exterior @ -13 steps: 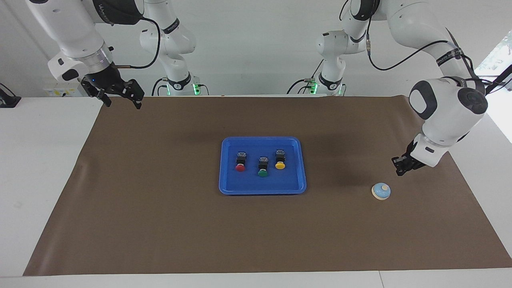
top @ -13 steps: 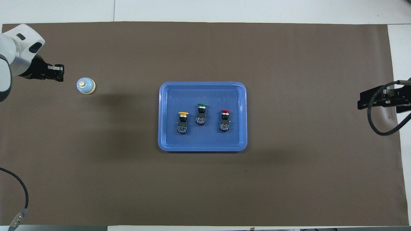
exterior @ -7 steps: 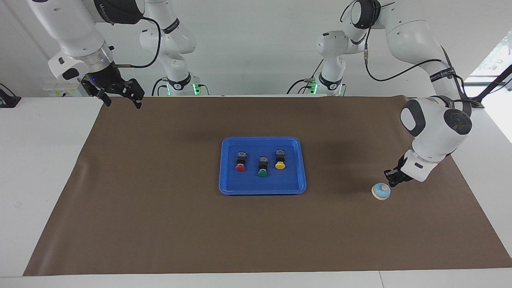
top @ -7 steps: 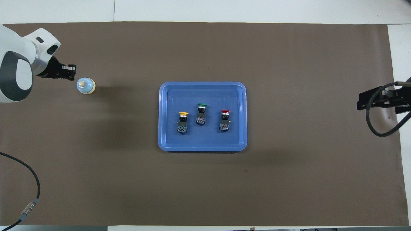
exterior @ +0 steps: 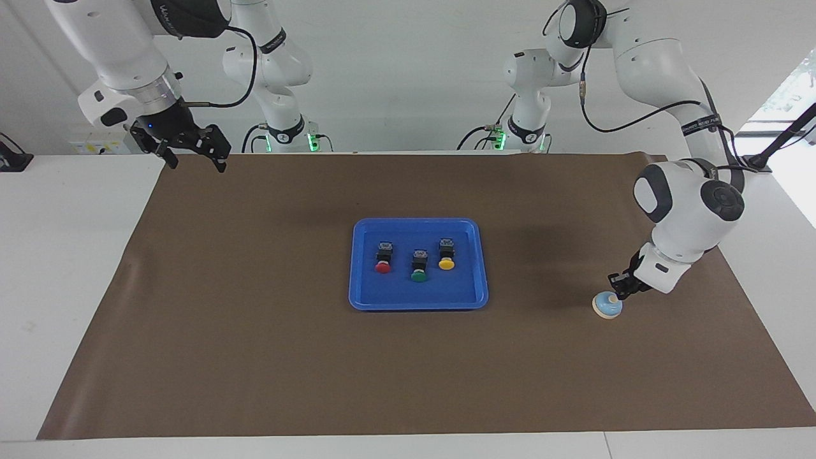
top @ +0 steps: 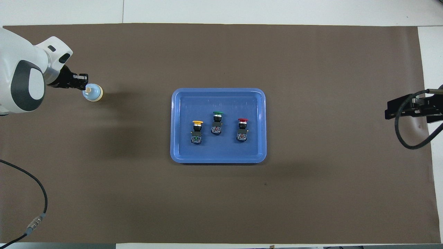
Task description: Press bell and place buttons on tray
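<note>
The light-blue bell (exterior: 607,305) (top: 92,92) sits on the brown mat toward the left arm's end of the table. My left gripper (exterior: 614,285) (top: 83,77) is shut, its tip right at the bell's cream knob. The blue tray (exterior: 363,293) (top: 180,152) lies mid-table and holds three buttons: red (exterior: 383,259) (top: 242,129), green (exterior: 419,266) (top: 217,122) and yellow (exterior: 446,254) (top: 197,131). My right gripper (exterior: 195,160) (top: 408,109) waits open in the air over the mat's edge at the right arm's end.
A brown mat (exterior: 255,357) covers most of the white table. A black cable (top: 31,186) loops in over the mat's corner nearest the left arm's base.
My left gripper has come down and over to the bell, from a gap beside it to its knob. The right arm and the buttons have stayed put.
</note>
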Controlling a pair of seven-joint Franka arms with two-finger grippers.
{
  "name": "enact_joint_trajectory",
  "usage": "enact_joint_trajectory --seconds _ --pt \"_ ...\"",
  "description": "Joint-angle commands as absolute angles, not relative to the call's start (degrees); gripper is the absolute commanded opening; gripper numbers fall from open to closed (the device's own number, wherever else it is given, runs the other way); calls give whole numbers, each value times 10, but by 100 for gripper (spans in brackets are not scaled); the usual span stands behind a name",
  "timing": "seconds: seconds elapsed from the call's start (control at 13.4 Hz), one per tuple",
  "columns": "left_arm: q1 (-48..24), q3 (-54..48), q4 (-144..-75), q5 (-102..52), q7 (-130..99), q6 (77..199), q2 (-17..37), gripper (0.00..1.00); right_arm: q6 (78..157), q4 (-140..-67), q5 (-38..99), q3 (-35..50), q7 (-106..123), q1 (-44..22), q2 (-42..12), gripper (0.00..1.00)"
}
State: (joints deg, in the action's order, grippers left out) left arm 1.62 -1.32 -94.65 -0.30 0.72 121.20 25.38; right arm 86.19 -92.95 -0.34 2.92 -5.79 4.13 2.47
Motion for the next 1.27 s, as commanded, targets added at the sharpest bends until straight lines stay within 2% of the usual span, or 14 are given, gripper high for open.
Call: enact_joint_trajectory --seconds 0.0,0.15,0.52,0.75,0.82,0.97,1.19 --pt "11 -9 -977 -2 -2 1252 251 0 867 -945 -6 36 -41 51 38 100" --pt "11 -8 -1014 -1 -3 1293 251 0 867 -945 -6 36 -41 51 38 100" --pt "13 -8 -983 -1 -2 1248 247 0 867 -945 -6 36 -41 51 38 100" --pt "18 -8 -969 -1 -3 1183 184 0 867 -945 -6 36 -41 51 38 100" --pt "18 -8 -967 -1 -3 1158 161 5 867 -945 -6 36 -41 51 38 100" --pt "19 -7 -969 -1 -4 1112 114 28 867 -945 -6 36 -41 51 38 100" --pt "32 -7 -975 -1 -3 1061 52 53 867 -945 -7 36 -41 51 38 100"
